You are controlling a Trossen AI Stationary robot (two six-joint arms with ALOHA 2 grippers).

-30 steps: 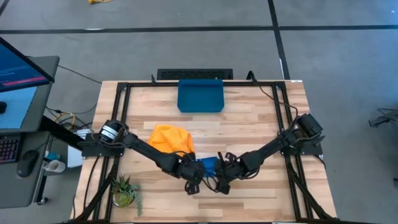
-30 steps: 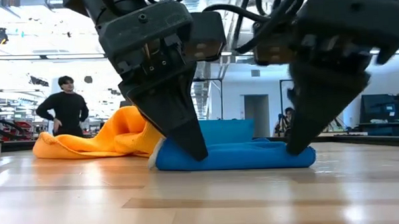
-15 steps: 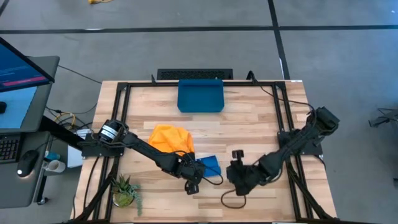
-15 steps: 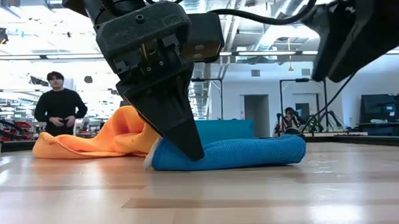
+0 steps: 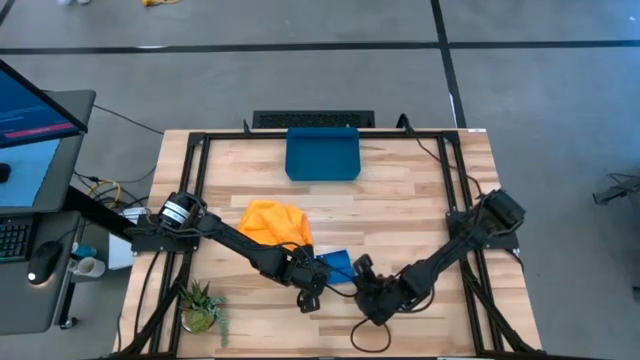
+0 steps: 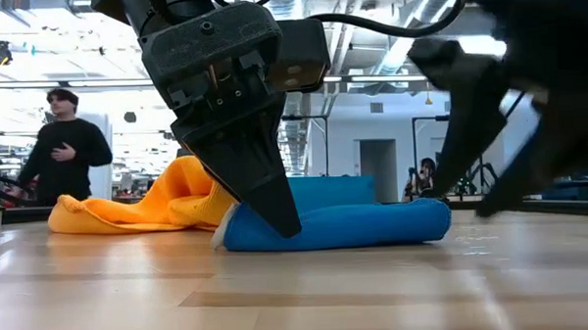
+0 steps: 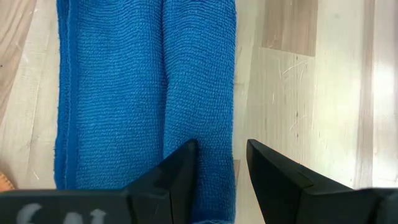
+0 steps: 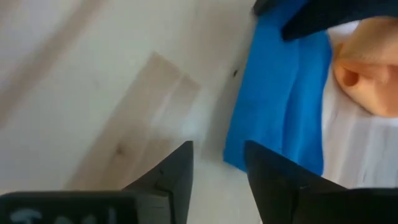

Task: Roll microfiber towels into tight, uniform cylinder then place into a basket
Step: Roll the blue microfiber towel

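The blue towel (image 5: 336, 263) lies rolled on the table near its front edge; it also shows in the low view (image 6: 355, 225). My left gripper (image 5: 312, 293) stands on the roll's left end (image 6: 242, 230). My right gripper (image 5: 362, 280) is open and empty just off the roll's right end (image 8: 273, 124), low over the table (image 6: 480, 149). The yellow-orange towel (image 5: 272, 222) lies crumpled behind the roll, toward the left. The dark blue basket (image 5: 322, 155) stands at the table's far edge. My left gripper (image 7: 221, 144) has the rolled fold of the blue towel (image 7: 211, 124) between its two fingers, at the roll's left end. The fingers come from above, slanting down, and stand across the roll. The roll lies flat on the table.
A small potted plant (image 5: 203, 305) stands at the table's near left corner. A black bar (image 5: 313, 119) lies behind the basket. A person (image 6: 63, 144) stands in the room beyond the table. There is bare wood to the right of the roll (image 5: 420, 200).
My right gripper has let go of the roll's right end, gone up and toward the table's right edge, then come back down beside that end. The freed right end has sprung up a little; the roll stays in place.
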